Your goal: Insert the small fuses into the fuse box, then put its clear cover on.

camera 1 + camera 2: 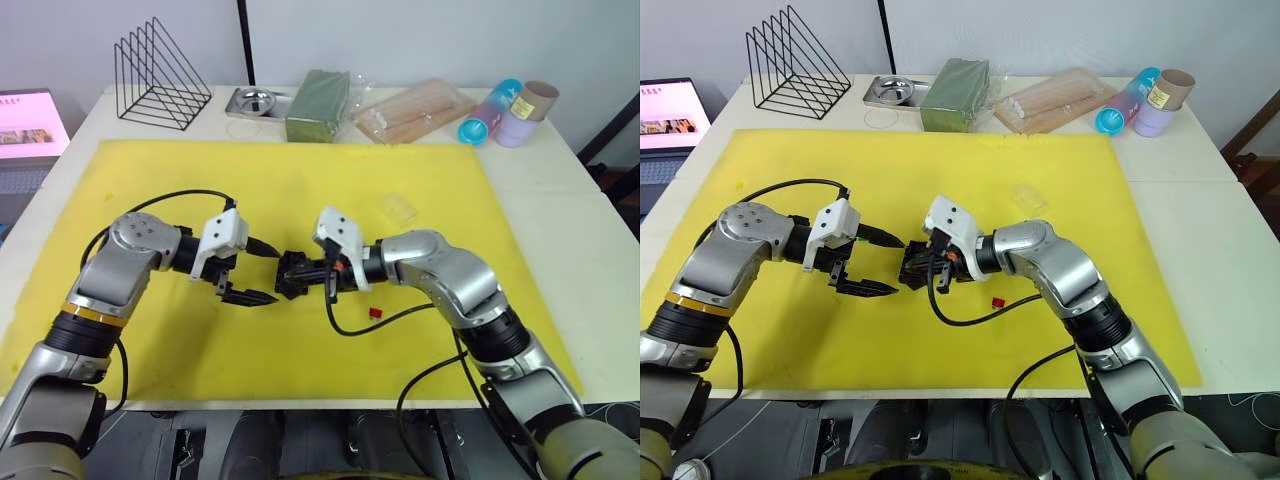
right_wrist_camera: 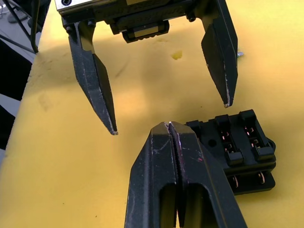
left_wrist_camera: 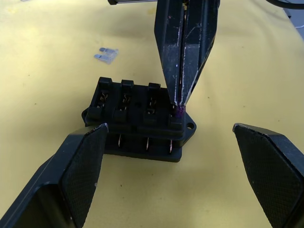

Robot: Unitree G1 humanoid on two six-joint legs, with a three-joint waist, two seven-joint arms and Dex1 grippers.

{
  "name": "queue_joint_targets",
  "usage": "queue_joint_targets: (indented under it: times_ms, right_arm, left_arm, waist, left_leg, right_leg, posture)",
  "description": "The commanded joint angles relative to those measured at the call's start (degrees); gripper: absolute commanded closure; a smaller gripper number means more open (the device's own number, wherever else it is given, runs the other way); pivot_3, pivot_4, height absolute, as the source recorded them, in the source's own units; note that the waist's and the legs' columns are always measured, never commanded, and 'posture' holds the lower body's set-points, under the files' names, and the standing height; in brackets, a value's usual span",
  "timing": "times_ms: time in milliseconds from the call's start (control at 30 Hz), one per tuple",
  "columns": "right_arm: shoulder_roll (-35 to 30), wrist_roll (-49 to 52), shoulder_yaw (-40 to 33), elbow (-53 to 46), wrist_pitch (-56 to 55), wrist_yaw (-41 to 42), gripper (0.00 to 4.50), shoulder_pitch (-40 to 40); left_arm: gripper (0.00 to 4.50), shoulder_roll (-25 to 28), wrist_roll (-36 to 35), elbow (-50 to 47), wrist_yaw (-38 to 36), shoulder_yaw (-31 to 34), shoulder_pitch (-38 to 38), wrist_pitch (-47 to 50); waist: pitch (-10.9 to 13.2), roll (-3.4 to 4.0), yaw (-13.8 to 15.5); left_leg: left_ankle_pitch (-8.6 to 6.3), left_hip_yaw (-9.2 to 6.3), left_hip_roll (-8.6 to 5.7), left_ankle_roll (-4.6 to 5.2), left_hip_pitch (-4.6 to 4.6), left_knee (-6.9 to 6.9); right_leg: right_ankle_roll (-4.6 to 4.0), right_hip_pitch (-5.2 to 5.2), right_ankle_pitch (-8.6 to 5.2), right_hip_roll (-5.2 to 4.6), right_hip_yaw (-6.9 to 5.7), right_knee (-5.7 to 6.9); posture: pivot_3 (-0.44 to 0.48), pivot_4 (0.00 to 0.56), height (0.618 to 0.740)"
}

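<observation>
Pinching purple fuse into slotted black plastic fuse box, right gripper

A matt black plastic fuse box with bare metal contacts sits on a matt yellow mat. The right gripper's scuffed, hard black fingers contrast with the left gripper's finely textured pads. At the far edge, a shiny metal tray and black wire rack.
</observation>
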Motion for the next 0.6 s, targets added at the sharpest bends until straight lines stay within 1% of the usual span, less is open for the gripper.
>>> queue_joint_targets:
  times_ms: [33, 433, 600]
  right_arm:
    - [-0.3, 0.5, -0.4, -1.9, -0.5, 0.2, 4.47, -0.6]
    - [-2.5, -3.9, 3.7, -0.2, -5.2, 0.5, 4.47, 1.0]
    - [-2.8, -3.9, 4.1, -0.2, -5.7, 1.3, 4.47, 1.2]
  left_arm:
    - [0.0, 0.2, -0.5, -1.1, 0.2, 1.7, -0.5, 0.1]
    - [0.0, -0.1, -0.4, -1.0, 0.2, 1.5, -0.9, 0.0]
    - [0.0, 0.0, -0.4, -0.9, 0.2, 1.5, -1.0, 0.1]
  waist:
    - [0.0, 0.0, 0.0]
    - [0.0, 0.0, 0.0]
    - [0.0, 0.0, 0.0]
  left_leg:
    - [0.0, 0.0, 0.0, 0.0, 0.0, 0.0]
    - [0.0, 0.0, 0.0, 0.0, 0.0, 0.0]
    - [0.0, 0.0, 0.0, 0.0, 0.01, 0.0]
  right_leg:
    - [0.0, 0.0, 0.0, 0.0, 0.0, 0.0]
    - [0.0, 0.0, 0.0, 0.0, 0.0, 0.0]
    - [0.0, 0.01, 0.0, 0.0, 0.0, 0.0]
  posture:
    - [0.0, 0.15, 0.74]
    - [0.0, 0.15, 0.74]
    - [0.0, 0.15, 0.74]
